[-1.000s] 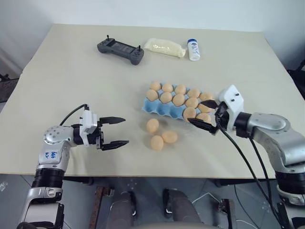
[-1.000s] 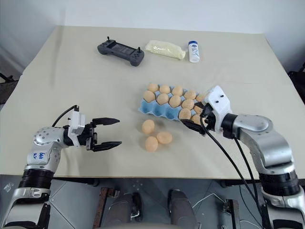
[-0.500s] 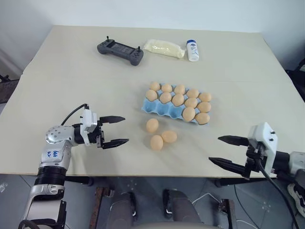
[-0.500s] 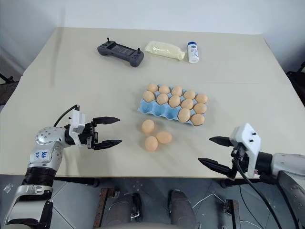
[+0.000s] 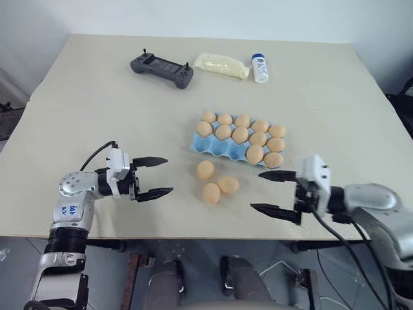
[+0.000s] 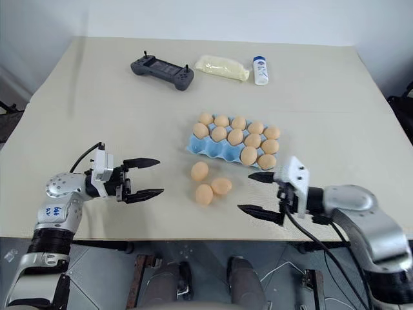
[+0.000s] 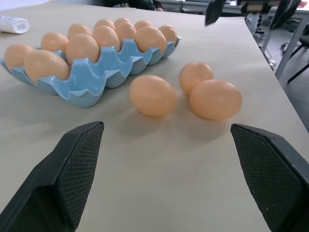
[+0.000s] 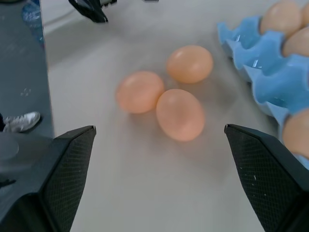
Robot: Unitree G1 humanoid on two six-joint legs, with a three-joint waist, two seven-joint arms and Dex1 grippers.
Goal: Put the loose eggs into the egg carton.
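Three loose eggs (image 5: 205, 169) (image 5: 211, 192) (image 5: 228, 185) lie close together on the table, just in front of the egg carton (image 5: 218, 148). The light blue carton holds several tan eggs. My left gripper (image 5: 169, 174) hovers open to the left of the loose eggs and points at them, with nothing between its fingers (image 7: 72, 169). From the right, my right gripper (image 5: 256, 190) also stands open and empty, aimed at the same eggs (image 8: 179, 114). The carton's near right corner (image 8: 270, 82) is beside its upper finger.
A dark grey controller (image 5: 162, 68), a pale yellow packet (image 5: 222, 64) and a small white bottle with a blue cap (image 5: 261, 68) lie in a row at the far side of the table. The table's front edge runs just below both grippers.
My right gripper left the carton's near right corner, swung out toward the table's front right, then came back left to face the loose eggs. The left gripper and the eggs stayed put.
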